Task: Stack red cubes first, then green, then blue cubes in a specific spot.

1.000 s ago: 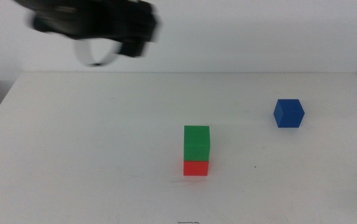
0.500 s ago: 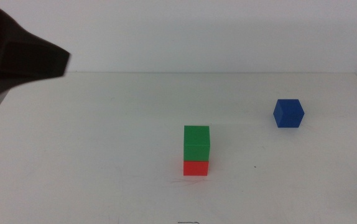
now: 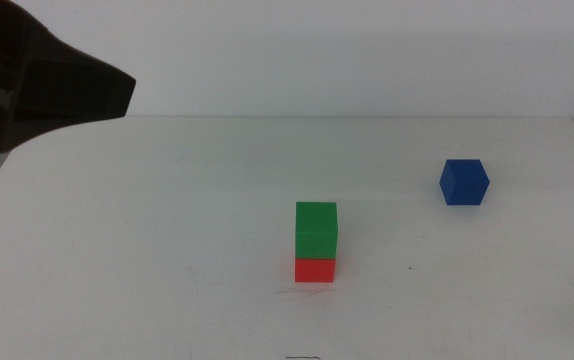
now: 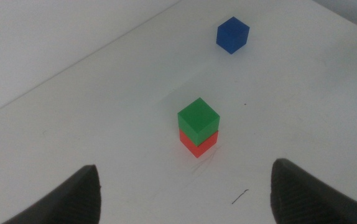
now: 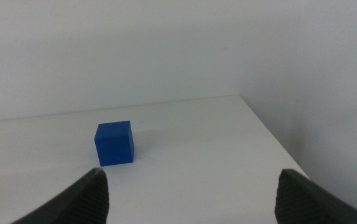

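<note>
The left gripper, its two dark jaws spread wide apart and holding nothing, hangs high above the white table, looking down on the stack from the table's left side. In the middle view the left arm shows as a large dark blurred mass at the upper left corner, slightly further into the picture than half a second ago and far from where it hung over the table's back edge a second ago. The right gripper, jaws likewise parted and empty, waits low by the table's right side, facing the blue cube. The cubes have not shifted. The green cube sits squarely on the red cube near the table's centre; the blue cube stands alone, well apart toward the right rear.
</note>
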Motion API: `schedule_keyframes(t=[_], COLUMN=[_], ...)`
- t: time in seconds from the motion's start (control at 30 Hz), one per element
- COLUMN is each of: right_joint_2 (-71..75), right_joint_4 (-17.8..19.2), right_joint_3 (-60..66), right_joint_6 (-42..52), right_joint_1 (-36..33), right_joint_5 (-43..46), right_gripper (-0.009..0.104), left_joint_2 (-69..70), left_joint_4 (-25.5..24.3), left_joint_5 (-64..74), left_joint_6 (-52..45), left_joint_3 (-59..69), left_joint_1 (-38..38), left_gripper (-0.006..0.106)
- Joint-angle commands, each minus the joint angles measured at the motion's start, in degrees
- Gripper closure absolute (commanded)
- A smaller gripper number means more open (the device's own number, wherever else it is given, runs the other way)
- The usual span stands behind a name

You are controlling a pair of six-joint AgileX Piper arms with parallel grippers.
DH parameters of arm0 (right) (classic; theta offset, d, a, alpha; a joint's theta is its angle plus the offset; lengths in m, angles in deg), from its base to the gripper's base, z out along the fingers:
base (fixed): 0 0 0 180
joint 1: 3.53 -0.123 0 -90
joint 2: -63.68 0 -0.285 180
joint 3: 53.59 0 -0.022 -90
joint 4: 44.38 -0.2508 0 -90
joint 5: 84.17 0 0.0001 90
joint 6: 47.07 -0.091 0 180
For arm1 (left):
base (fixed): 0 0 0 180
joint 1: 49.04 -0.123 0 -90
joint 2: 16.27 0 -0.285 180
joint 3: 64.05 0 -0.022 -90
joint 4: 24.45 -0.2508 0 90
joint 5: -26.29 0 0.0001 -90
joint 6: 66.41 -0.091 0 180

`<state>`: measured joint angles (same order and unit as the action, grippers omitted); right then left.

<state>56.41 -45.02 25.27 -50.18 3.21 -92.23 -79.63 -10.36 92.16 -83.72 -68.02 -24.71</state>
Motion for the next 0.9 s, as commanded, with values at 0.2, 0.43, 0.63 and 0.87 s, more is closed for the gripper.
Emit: schedule_keyframes(t=[0.2,0.43,0.63,0.87], right_joint_2=[-3.8,-18.6,-32.6,-48.3], right_joint_4=[1.8,4.8,6.9,2.7], right_joint_3=[-5.6,-21.8,-34.0,-47.6], right_joint_6=[0.5,0.5,0.5,0.0], right_joint_1=[0.3,-1.5,-10.7,-21.1], right_joint_5=[-0.5,-15.6,-24.3,-28.3], right_gripper=[0.015,0.015,0.015,0.015], left_joint_2=[0.3,0.3,0.3,0.3], left_joint_4=[1.1,1.1,1.0,1.0], left_joint_5=[-3.9,-3.9,-3.9,-3.9], left_joint_6=[0.2,0.2,0.2,0.2], left_joint_3=[-1.3,-1.3,-1.3,-1.3], left_joint_1=[0.0,0.0,0.0,0.0], left_gripper=[0.007,0.007,0.007,0.007])
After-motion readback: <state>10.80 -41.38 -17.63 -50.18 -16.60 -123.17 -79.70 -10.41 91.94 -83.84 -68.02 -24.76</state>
